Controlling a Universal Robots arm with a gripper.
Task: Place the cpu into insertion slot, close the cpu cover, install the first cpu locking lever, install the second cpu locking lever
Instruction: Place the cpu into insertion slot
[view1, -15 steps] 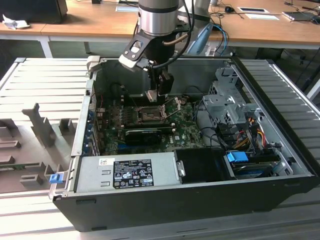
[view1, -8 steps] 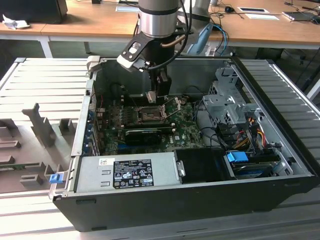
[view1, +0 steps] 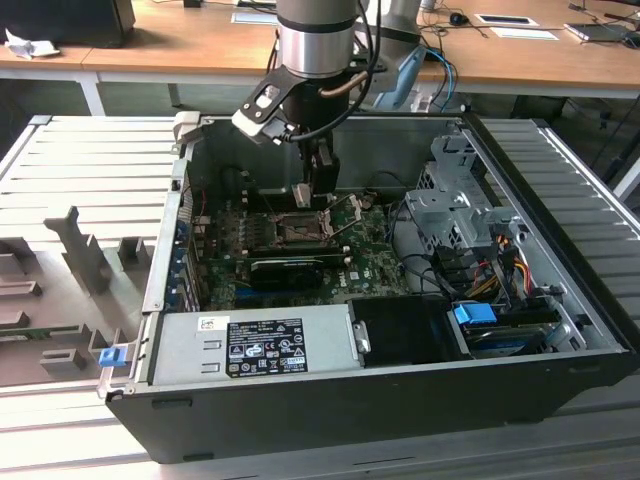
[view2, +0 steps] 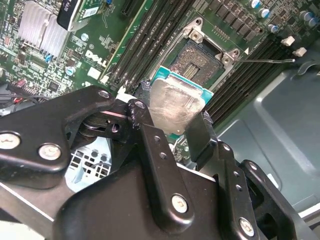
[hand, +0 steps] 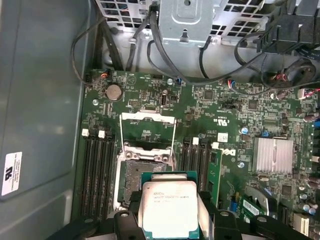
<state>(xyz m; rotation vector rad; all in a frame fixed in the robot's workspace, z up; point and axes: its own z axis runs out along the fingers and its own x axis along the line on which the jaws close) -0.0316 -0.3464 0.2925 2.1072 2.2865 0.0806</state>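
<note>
One computer case (view1: 300, 420) lies on its side on the ribbed table (view1: 90, 150) with its panel off, I judge so your arm can reach the motherboard (view1: 375, 270) from above. Reaching down from the exterior view's top, the arm hangs inside the case with the gripper (view1: 320, 185) just over the socket (view1: 297, 228).

In the first wrist view the cpu cover (hand: 148, 117) is swung open, away from the socket, leaving the contact bed bare. That looks deliberate, since nothing could go in with the frame down. In the second wrist view a thin locking lever (view2: 265, 61) juts out sideways, free of its catch, seemingly for the same reason.

The cpu (hand: 169, 207) is not seated: it hangs partly over the socket, pale metal top up and roughly level. Your gripper's two fingers (view2: 150, 145) are drawn in on opposite edges of the chip and clamp it. An edge hold like that probably keeps its underside untouched.

Further to the exterior view's right, the drive cage (view1: 460, 200) stands well apart from the work.
</note>
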